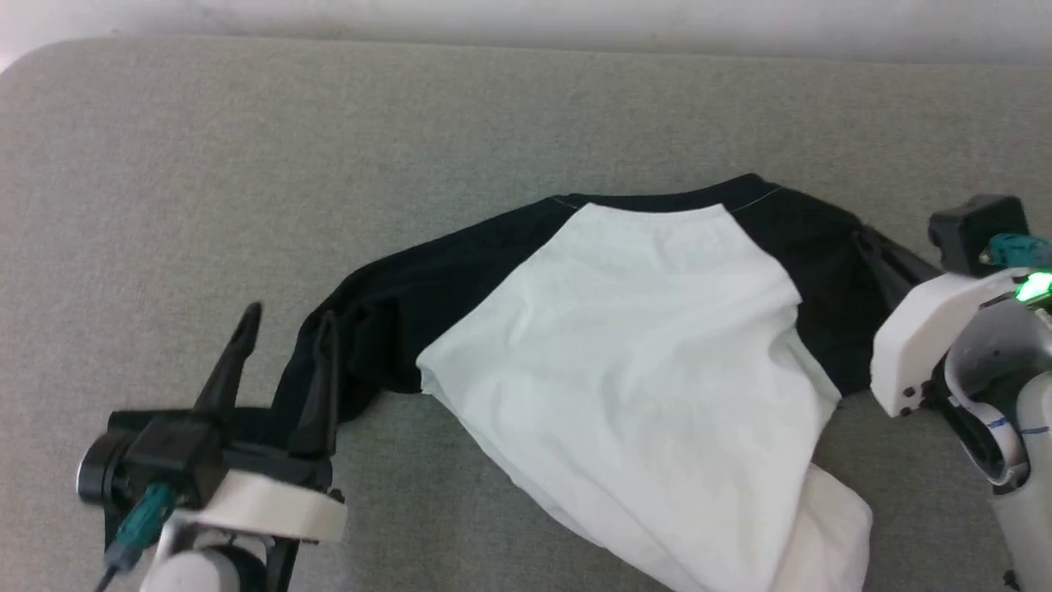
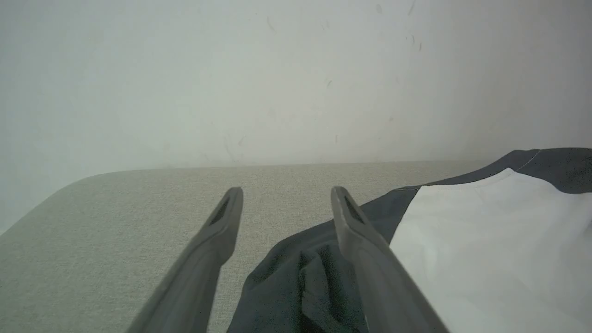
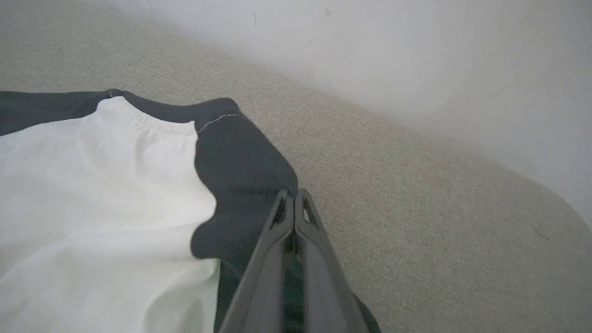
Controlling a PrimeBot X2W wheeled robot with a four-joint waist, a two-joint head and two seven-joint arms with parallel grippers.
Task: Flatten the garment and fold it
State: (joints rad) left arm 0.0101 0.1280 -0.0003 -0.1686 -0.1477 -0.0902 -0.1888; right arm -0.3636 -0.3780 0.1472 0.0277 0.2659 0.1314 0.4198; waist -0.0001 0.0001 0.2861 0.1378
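The garment (image 1: 641,345) lies on the grey-green padded surface, its white body creased and slanting toward the lower right, a black sleeve at each side. My left gripper (image 1: 289,319) stands open, its two fingers empty in the air above the bunched middle of the left black sleeve (image 2: 305,277); in the left wrist view the left gripper (image 2: 286,192) points at the far wall. My right gripper (image 1: 863,240) is shut on the outer edge of the right black sleeve (image 3: 240,171); in the right wrist view the right gripper (image 3: 293,196) has its fingers pressed together with dark cloth between them.
The padded surface (image 1: 246,148) stretches wide to the left and behind the garment, with a rounded corner (image 1: 25,66) at the far left. A pale wall (image 1: 575,16) runs along its back edge. The garment's lower hem runs off the bottom of the head view.
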